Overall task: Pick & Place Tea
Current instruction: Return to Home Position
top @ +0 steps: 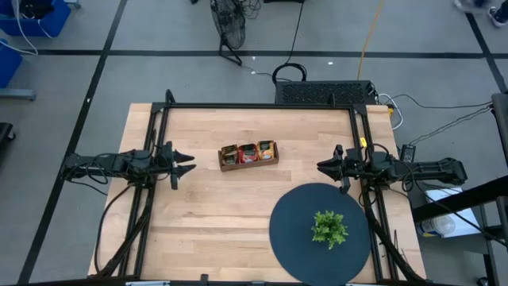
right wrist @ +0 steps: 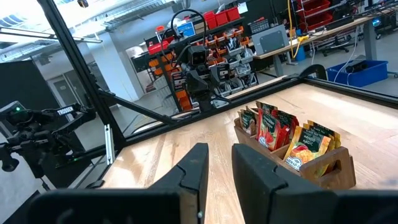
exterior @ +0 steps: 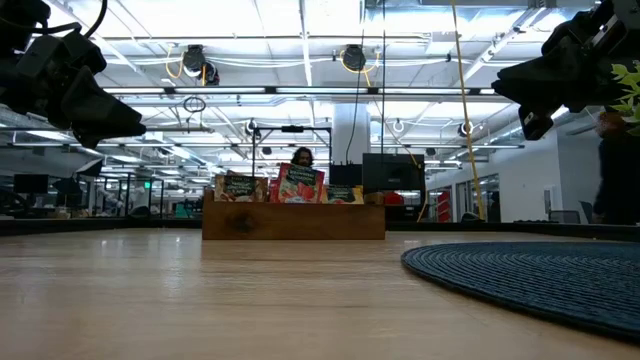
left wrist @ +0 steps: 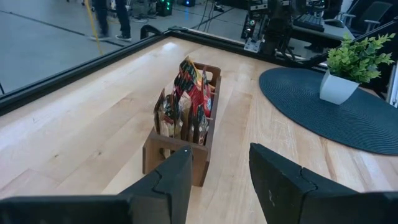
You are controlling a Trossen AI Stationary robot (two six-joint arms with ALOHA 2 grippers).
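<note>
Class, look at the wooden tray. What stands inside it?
Upright tea sachets fill the wooden tray: grey-green sachets in one end section, red sachets in the middle, orange sachets at the other end. Their lower parts and the tray floor are covered.

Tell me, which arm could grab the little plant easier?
The right. The right gripper hovers nearly closed just beside the dark mat holding the plant; the left gripper waits across the table.

wooden tray (exterior: 293,224), round mat (top: 292,238), potted plant (top: 329,228)
</note>
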